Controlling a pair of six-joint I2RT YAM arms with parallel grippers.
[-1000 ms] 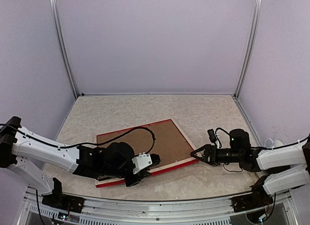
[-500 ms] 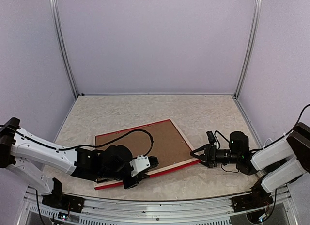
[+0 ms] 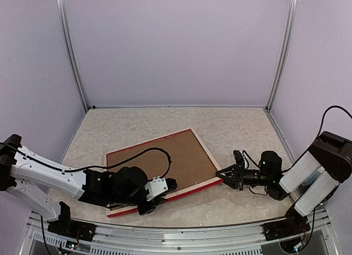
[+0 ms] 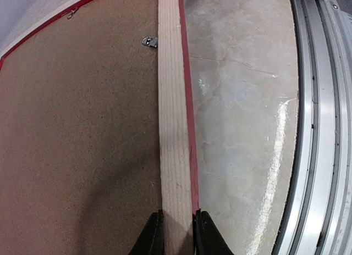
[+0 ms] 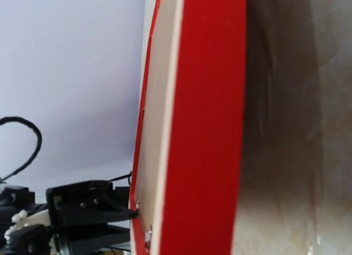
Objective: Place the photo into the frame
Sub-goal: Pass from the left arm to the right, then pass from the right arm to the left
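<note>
- Pale, marbled stone-look table (image 3: 236, 128): it carries everything here.
- Large thin rectangular picture frame (image 4: 173, 101), red face and pale wood rails: it sits on the table at the near middle, back side up, turned at a slant between the two arms.
- Flat brown fibreboard backing board (image 3: 190, 153): it fills the frame's back, and a black cable loops above it.
- Left gripper (image 4: 177, 221): down low at the frame's near rail, one finger (image 4: 154, 233) on the board side and the other on the outer red edge, pinching the wooden rail between them.
- Right gripper (image 3: 224, 175): right up at the frame's right-hand corner; I cannot tell whether it has closed on the corner.
- Small metal hanger clip (image 4: 149, 42): it sits on the board, just beside the rail.
</note>
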